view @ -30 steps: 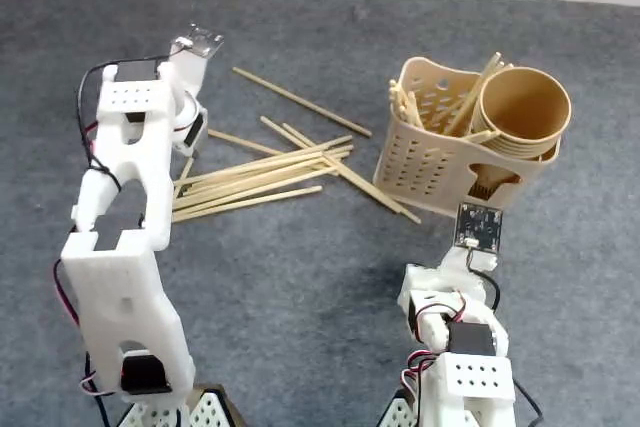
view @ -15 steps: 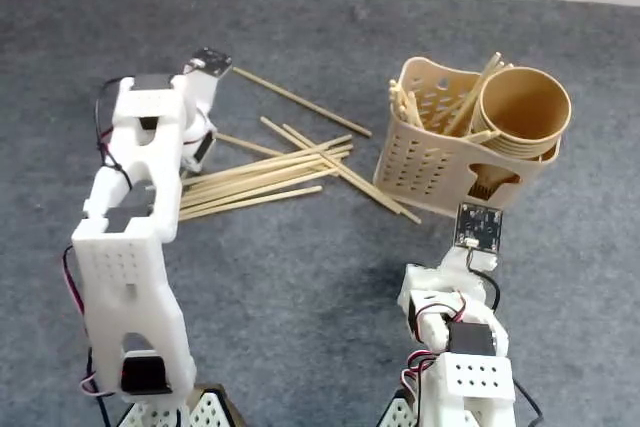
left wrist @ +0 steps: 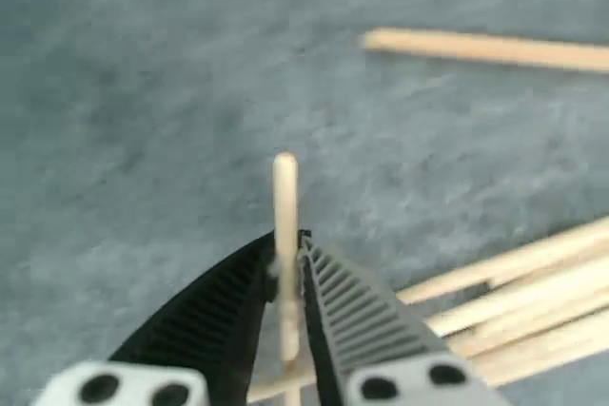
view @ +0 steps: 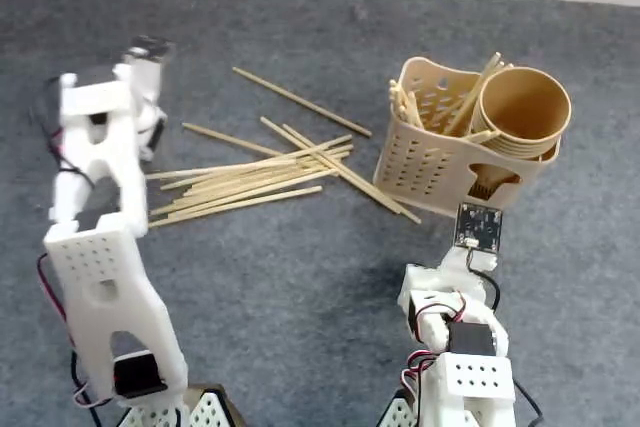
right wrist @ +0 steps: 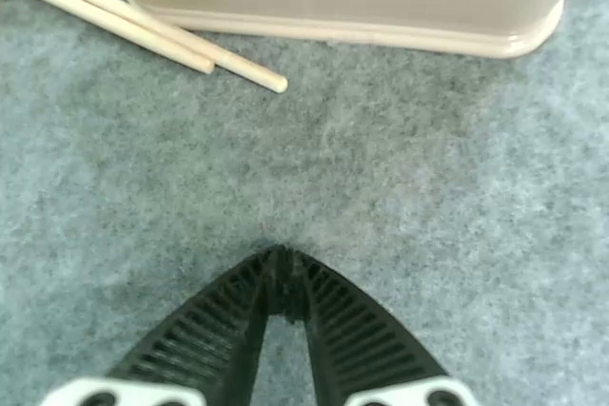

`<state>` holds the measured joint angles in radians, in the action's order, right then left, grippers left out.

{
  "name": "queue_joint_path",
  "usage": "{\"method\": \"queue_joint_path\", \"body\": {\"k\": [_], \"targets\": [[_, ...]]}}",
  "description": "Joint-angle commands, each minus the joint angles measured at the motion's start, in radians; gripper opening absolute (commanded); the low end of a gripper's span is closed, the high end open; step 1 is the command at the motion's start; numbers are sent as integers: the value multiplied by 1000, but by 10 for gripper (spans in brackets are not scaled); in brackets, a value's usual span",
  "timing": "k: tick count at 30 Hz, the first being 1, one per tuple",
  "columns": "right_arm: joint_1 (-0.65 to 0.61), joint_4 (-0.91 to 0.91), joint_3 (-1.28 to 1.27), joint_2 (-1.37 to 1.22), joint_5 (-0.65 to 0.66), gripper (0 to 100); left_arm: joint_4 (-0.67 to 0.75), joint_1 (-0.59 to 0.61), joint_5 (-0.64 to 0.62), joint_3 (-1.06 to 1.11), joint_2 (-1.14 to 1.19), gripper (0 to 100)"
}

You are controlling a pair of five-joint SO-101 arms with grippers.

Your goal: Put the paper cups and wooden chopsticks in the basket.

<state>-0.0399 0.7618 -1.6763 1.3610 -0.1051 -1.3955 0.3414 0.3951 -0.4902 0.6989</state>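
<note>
Wrist views settle what the high view leaves unclear: left tool [left wrist: 285,240] pinches a chopstick [left wrist: 284,187], right tool [right wrist: 278,259] is closed.

Your beige perforated basket [view: 430,162] stands at the table's 2 o'clock, with nested paper cups [view: 525,107] mouth-up in its 3 o'clock end beside a few upright sticks [view: 466,105]. More wooden chopsticks [view: 250,179] lie fanned flat at its 9 o'clock. One chopstick [left wrist: 284,192] is pinched in your left gripper [left wrist: 287,242].

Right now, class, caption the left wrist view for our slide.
Black left gripper shut on a pale wooden chopstick above the grey table covering, loose chopsticks nearby.
</note>
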Motion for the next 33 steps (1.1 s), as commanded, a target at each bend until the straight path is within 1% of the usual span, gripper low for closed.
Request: {"method": "queue_joint_path", "body": {"k": [1,6,13,17,21,24,30,33], "targets": [[-5,-19,-94,12,-8,6,-95,35,81,-128,-21,5],[-5,-19,-94,12,-8,6,-206,61,98,-239,-21,5],[-5,-19,-94,12,-8,6,-348,105,97,-475,-22,5],[-5,-19,-94,12,-8,6,-362,127,95,-552,-36,5],[-5,-19,-94,12,-8,6,-362,130,87,-542,-139,5],[-5,-19,-94,12,-8,6,-362,124,20,-506,-248,5],[-5,-19,-94,12,-8,6,-361,19,-8,-426,-476,5],[-5,-19,-94,12,-8,6,-361,-47,-74,-406,-582,5]]}}
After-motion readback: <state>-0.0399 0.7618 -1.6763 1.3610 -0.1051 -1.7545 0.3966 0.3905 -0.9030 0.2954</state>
